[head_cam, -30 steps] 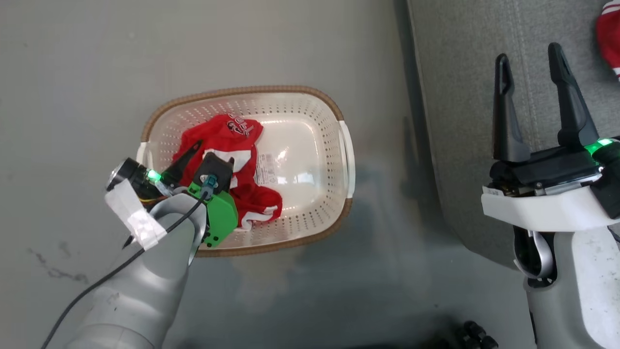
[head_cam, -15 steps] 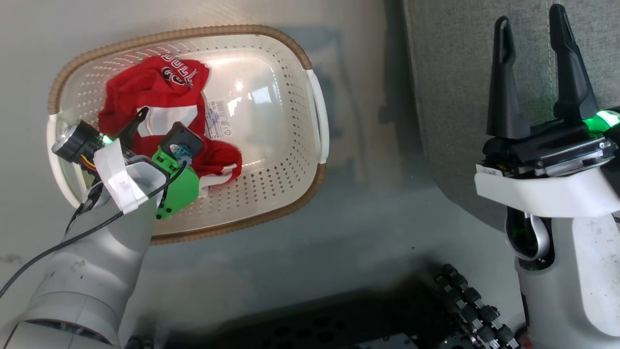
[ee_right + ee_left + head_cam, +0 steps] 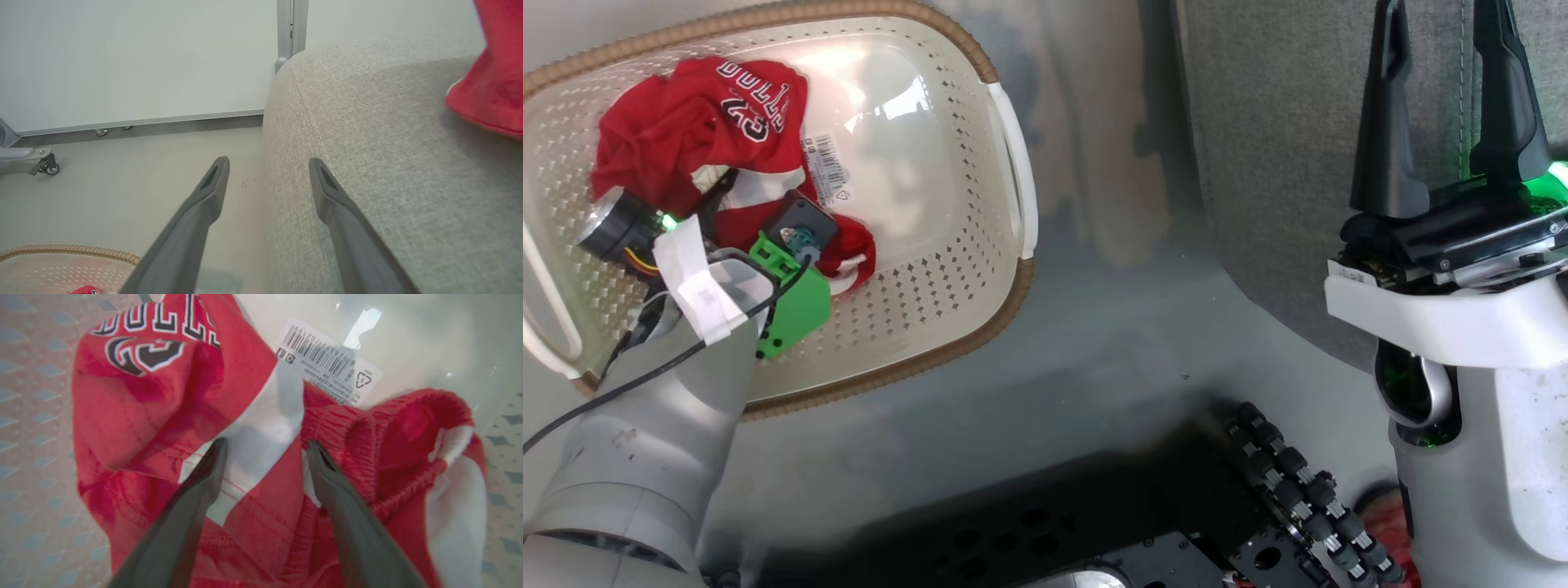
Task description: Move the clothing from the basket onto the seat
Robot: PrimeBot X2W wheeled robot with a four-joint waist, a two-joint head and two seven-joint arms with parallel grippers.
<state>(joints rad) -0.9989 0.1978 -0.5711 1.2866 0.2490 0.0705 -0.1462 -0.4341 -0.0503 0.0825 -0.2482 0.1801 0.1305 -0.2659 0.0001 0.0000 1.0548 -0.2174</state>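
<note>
Clothing [image 3: 686, 122] still to be moved is one red piece, bunched in the left half of the basket [image 3: 915, 302], lying on its floor with one edge over the paper label [image 3: 327, 363]. Over the last second the head camera has dipped and swung, so the basket now fills the upper left of its view and the robot's dark base [image 3: 1094, 523] shows at the bottom; that shift is the robot bending, not the basket sliding. Within it, the left arm has gone further into the basket: its green wrist mount [image 3: 796, 298], earlier over the near rim, now sits well inside the rim, above the red cloth. The left gripper [image 3: 263, 447] is spread wide, one finger on each side of a white panel and a red fold, tips at or just above the fabric, with nothing pinched yet. The right gripper [image 3: 268, 163] is also apart and empty, to the right of the basket, at the edge of the seat [image 3: 367, 163]. A second red piece [image 3: 490, 81] already rests on the seat, well apart from the basket. So the task looks about half done, and the reach for the last piece is nearly finished: what remains here is probably a small drop, then closing on that fold. The cloth is loose and slack, so a shallow pinch might catch only the top layer.
</note>
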